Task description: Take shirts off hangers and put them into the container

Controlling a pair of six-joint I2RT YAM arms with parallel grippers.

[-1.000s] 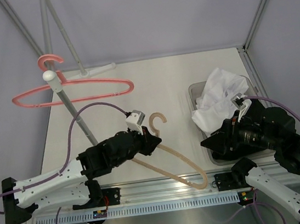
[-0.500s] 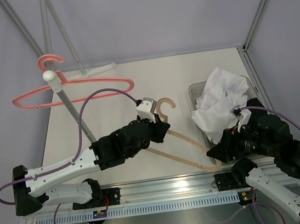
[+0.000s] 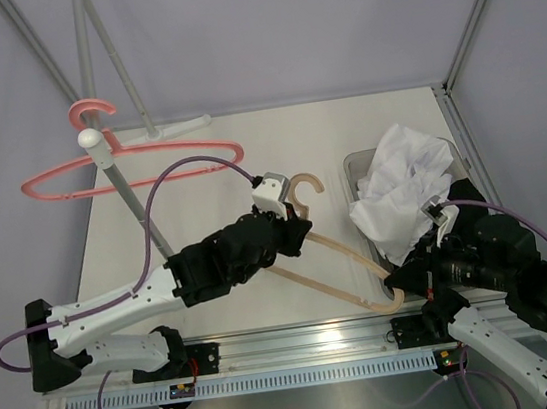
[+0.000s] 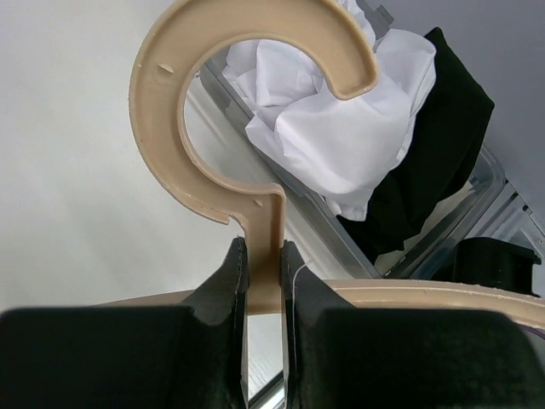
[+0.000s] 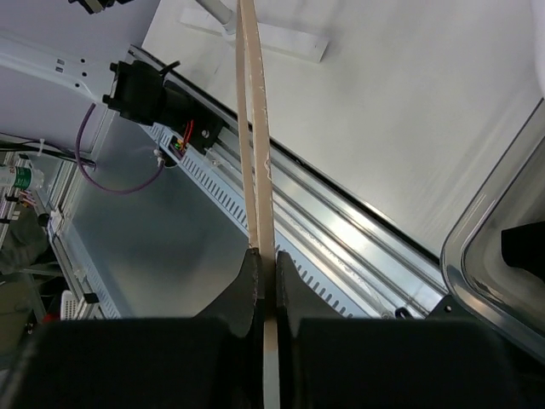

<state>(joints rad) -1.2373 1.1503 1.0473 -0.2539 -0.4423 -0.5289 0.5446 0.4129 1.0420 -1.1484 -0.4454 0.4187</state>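
Note:
The pale tan hanger (image 3: 340, 251) hangs bare over the table, its hook (image 4: 162, 111) pointing away. My left gripper (image 3: 294, 224) is shut on its neck just under the hook (image 4: 264, 249). My right gripper (image 3: 397, 284) is shut on the thin arm at the hanger's right end (image 5: 266, 256). The white shirt (image 3: 402, 183) lies crumpled in the clear container (image 3: 349, 164), spilling over its left rim. Beside the white shirt in the left wrist view, the black shirt (image 4: 426, 145) also lies in the container. The pink hanger (image 3: 137, 167) hangs bare on the rack.
The grey rack pole (image 3: 131, 198) with its white knob (image 3: 92, 140) leans over the table's left side. Its foot (image 3: 183, 128) rests at the back. An aluminium rail (image 3: 291, 338) runs along the near edge. Frame posts stand at the corners.
My left gripper carried the tan hanger right, toward the container. My right gripper came down and toward the near edge to the hanger's right end and shut on it.

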